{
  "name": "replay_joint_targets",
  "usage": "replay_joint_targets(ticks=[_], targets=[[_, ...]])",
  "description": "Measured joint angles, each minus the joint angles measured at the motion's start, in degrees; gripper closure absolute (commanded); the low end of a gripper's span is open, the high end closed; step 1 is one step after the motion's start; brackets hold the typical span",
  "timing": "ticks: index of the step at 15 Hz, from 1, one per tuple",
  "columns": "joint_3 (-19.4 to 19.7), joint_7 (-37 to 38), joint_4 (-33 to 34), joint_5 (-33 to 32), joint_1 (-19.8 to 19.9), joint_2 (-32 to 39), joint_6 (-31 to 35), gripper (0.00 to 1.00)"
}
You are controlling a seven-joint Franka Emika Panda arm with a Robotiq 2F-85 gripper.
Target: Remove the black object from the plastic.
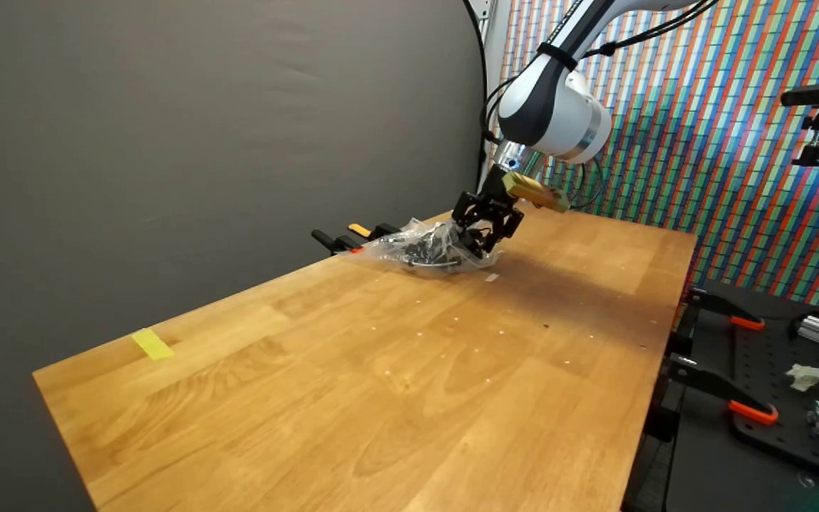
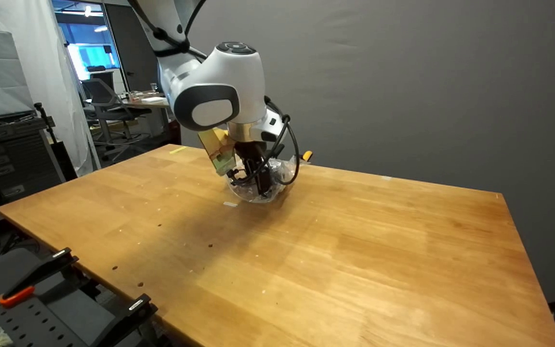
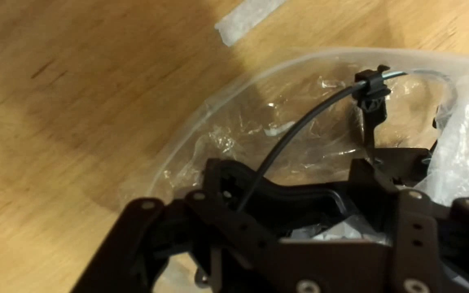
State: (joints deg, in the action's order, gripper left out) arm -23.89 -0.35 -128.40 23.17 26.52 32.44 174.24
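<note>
the gripper (image 3: 286, 179) stands with jaws spread astride the black object (image 3: 283, 199), which lies between and beyond them with the plastic (image 3: 222, 140) around it, probably so that closing pinches the object and not the plastic

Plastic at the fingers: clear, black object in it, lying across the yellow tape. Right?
Not across the yellow tape: both exterior views show the plastic lying apart from it, with tabletop between them. The rest holds: it is clear, at the fingers, with the black object in it.
</note>
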Motion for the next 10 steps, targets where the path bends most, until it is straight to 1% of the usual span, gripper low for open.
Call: replay_joint_targets(ticks=[1,3,6,8,10], targets=[[-0.9,-0.3,0.1,0.4,1.0,0.4,0.1,0.58],[-2.6,-1.0,0.1,1.0,2.9,0.8,0.3,0.71],[-4.4,-1.4,0.0,1.2,5.1,1.1,0.3,0.95],[-5.2,-1.8,-0.2,1.2,6.1,1.2,0.5,1.0],[-5.6,-2.1,-0.3,1.2,6.5,1.2,0.6,0.97]])
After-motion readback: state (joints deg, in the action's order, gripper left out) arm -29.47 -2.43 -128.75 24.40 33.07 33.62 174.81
